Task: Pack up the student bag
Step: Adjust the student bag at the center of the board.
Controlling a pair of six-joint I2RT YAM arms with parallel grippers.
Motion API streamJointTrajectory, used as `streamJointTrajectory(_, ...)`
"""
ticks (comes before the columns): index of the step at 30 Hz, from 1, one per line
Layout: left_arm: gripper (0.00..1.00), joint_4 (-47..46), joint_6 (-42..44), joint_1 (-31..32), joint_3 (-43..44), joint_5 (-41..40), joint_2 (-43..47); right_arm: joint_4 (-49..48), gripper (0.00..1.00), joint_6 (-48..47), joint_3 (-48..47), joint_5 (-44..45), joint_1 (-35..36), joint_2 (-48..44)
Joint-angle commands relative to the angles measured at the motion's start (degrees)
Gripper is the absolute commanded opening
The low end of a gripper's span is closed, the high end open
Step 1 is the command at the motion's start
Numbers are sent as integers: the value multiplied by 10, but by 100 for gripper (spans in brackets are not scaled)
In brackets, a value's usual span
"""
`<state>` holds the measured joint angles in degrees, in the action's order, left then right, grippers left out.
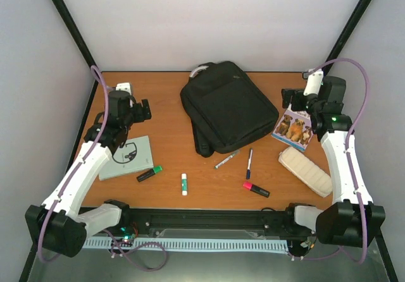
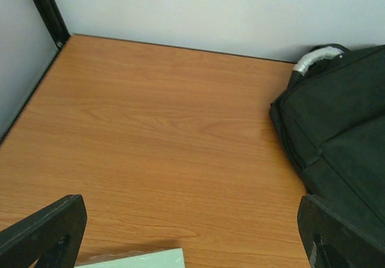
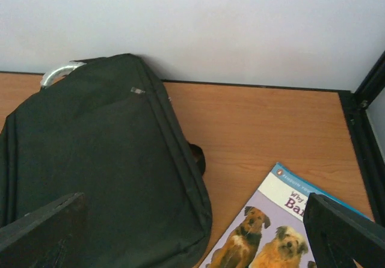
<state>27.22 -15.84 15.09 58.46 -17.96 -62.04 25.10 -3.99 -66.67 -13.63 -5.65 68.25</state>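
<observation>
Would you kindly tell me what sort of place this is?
Likely a robot lab test cell: a wooden table enclosed by white panels and black frame posts, with a student bag laid out.

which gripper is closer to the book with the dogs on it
Right. The right gripper is right by the far end of the dog book; the left gripper is far off, on the other side of the student bag.

The student bag (image 1: 228, 108) lies at the back middle of the surface (image 1: 164, 98). A book (image 1: 293, 129) lies just right of it, with a pencil case (image 1: 305, 171) before the book. A notebook (image 1: 127, 157) lies well left, and a pen (image 1: 249, 163) lies before the bag.
</observation>
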Motion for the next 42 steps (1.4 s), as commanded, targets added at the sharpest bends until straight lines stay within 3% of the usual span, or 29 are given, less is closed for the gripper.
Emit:
streamJointTrajectory(1,99,-32,-29,-27,-2,90,-26,8,100,-4,15,-26,14,6)
streamJointTrajectory(11,99,-15,-68,-68,103,219,-194,60,100,-93,28,-123,36,47)
streamJointTrajectory(19,97,-17,-69,-81,251,296,-386,122,85,-167,16,-163,74,132)
streamJointTrajectory(33,98,-59,-106,-80,455,400,-653,199,75,-226,29,-79,114,196)
streamJointTrajectory(42,85,-50,-122,-63,604,446,-782,233,67,-238,57,-17,115,209)
